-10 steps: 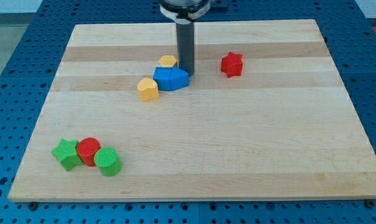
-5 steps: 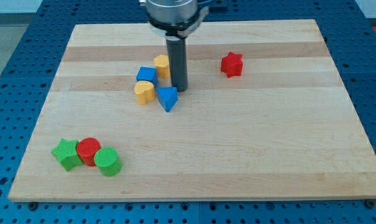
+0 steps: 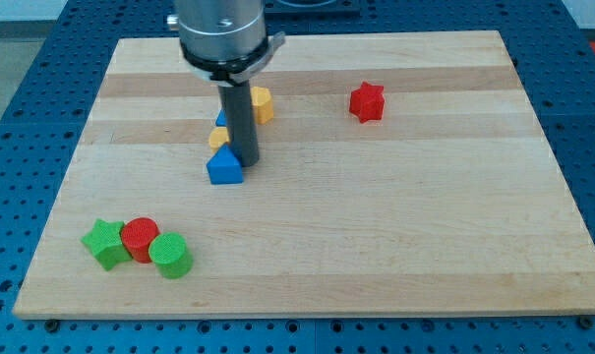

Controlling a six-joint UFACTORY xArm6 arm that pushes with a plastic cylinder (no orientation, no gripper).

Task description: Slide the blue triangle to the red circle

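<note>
So my tip (image 3: 245,162) sits right against the upper-right side of the blue triangle (image 3: 224,168) mid-counter, which makes sense for shoving it down-left toward the red circle (image 3: 140,239) wedged between two green blocks, and there are no jaws here, just a rod.

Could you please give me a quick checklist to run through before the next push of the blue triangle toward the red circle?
1. My tip against the blue triangle, on its upper right side: ok.
2. Red circle in sight at the view's lower left: ok.
3. Board between triangle and circle free of blocks: ok.
4. Green star and green cylinder flank the circle, may get bumped: not ok.
5. Blocks half hidden behind the rod: cannot tell.
</note>
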